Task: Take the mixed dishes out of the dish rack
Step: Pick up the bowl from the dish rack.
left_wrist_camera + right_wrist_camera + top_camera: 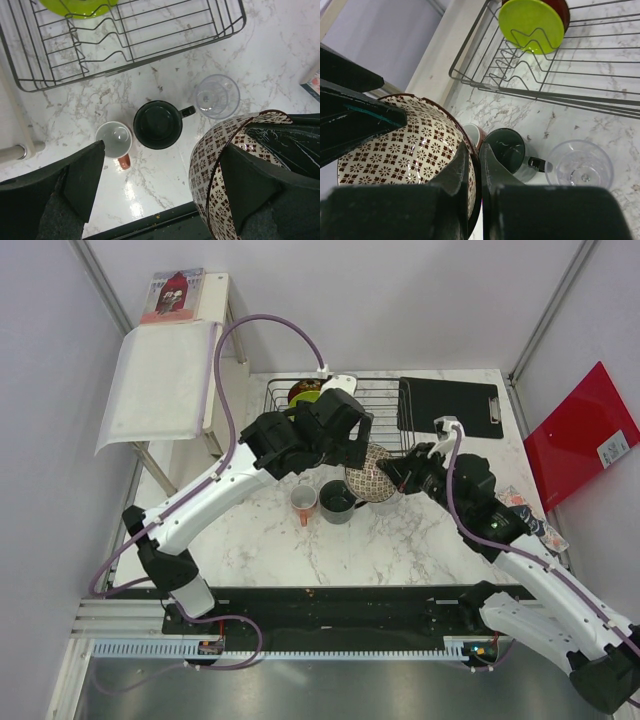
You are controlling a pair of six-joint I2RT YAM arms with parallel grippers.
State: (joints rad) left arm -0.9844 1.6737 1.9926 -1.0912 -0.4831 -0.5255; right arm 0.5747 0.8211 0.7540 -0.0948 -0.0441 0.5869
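A white bowl with a dark red pattern [372, 475] hangs tilted above the table in front of the dish rack [385, 392]. My right gripper [479, 150] is shut on its rim [410, 145]. My left gripper [160, 165] is wide open, and its right finger [250, 185] sits against the bowl [215, 165]. The lime-green plate [532, 25] stands in the rack [125, 50] with a dark red bowl [562, 10] behind it. On the marble stand the dark grey mug [157, 124], the orange-red cup [114, 140] and the clear glass [216, 96].
A black clipboard [448, 407] lies right of the rack. A red folder [585, 435] leans at the far right. A white shelf stand [165, 380] is at the back left. A printed packet [530, 515] lies by the right arm.
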